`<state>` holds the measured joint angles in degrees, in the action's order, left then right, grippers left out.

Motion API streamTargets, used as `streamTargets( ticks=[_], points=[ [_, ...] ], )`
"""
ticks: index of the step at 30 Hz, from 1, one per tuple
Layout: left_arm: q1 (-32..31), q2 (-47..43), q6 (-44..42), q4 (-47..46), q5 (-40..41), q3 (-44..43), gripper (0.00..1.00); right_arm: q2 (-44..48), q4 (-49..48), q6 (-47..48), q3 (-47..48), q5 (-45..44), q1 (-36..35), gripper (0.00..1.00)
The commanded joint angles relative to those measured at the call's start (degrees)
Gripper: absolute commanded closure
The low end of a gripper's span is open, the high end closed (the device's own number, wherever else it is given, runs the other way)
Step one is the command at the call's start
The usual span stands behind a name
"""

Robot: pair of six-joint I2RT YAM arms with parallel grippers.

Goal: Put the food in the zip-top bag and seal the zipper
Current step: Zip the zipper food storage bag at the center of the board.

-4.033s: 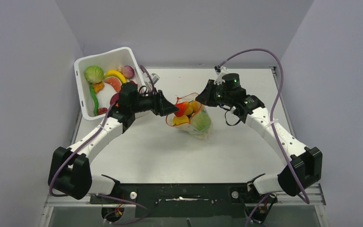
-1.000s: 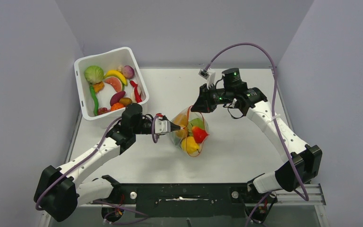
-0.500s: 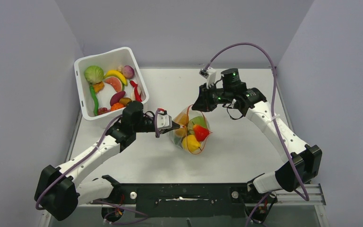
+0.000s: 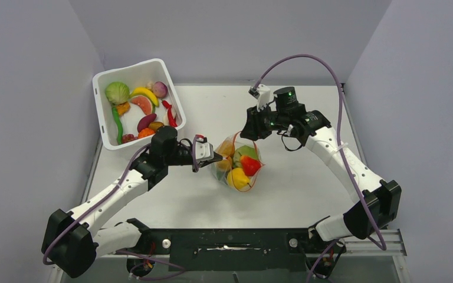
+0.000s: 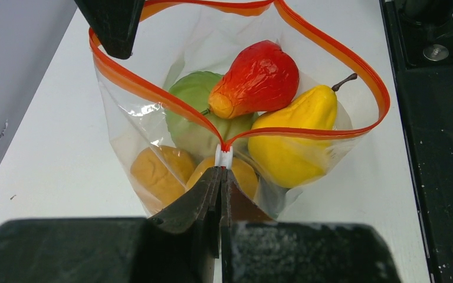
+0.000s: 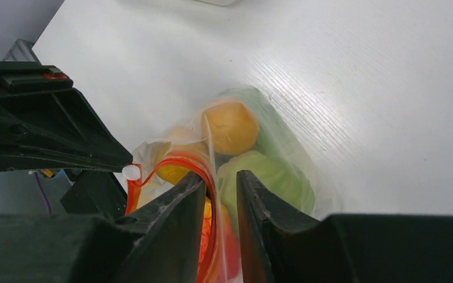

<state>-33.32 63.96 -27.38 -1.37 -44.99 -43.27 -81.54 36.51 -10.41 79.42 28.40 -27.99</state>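
Note:
The zip-top bag (image 4: 239,165) lies mid-table with its mouth gaping. Inside it are a red pear (image 5: 259,79), a yellow pear (image 5: 298,132), green lettuce (image 5: 191,112) and orange fruits (image 5: 159,171). The zipper (image 5: 330,56) loops open around them. My left gripper (image 5: 222,171) is shut on the bag's near corner, just under the white slider (image 5: 225,157). At the far rim my right gripper (image 6: 220,180) stands open, and the zipper (image 6: 211,194) runs through the gap, leaning on one finger. More food (image 4: 141,112) lies in the tub.
A white tub (image 4: 131,66) sits at the back left corner against the grey wall. Bare table surrounds the bag on the right and front. The black mounting rail (image 4: 230,242) runs along the near edge.
My right gripper's jaws have parted from the bag's far rim. The left gripper has shut on the corner and has drawn slightly left. The bag barely shifted.

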Motion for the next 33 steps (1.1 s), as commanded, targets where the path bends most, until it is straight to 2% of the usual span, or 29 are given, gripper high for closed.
streamTargets(
  ticks=[1, 6, 11, 14, 17, 23, 33],
  points=[
    [0.4, -1.4, 2.4, -0.4, 0.0, -3.0, 1.00, 1.8, -1.3, 0.8, 2.6, -3.7, -2.0, 0.70],
    [1.1, -1.8, 5.1, -4.1, -0.6, -2.0, 1.00, 6.1, -4.0, 5.9, -0.7, -5.7, -4.2, 0.57],
    [1.7, -2.0, 5.8, -4.3, -1.4, -2.0, 1.00, 15.5, -14.7, 13.2, -11.1, -5.6, -7.1, 0.57],
    [1.9, -2.0, 6.1, -5.0, -1.8, -1.7, 1.00, 18.3, -17.9, 16.9, -13.4, -5.5, -8.1, 0.56],
    [2.1, -2.1, 6.3, -5.5, -2.3, -1.4, 1.00, 18.8, -16.9, 22.6, -13.6, -2.2, -9.8, 0.55],
    [2.2, -2.3, 6.4, -5.8, -2.5, -1.5, 1.00, 18.1, -16.0, 28.3, -13.3, -4.0, -14.5, 0.47],
    [2.2, -2.7, 6.7, -5.9, -3.2, -1.4, 1.00, 14.5, -16.7, 34.3, -13.7, -5.7, -19.8, 0.49]
  ],
)
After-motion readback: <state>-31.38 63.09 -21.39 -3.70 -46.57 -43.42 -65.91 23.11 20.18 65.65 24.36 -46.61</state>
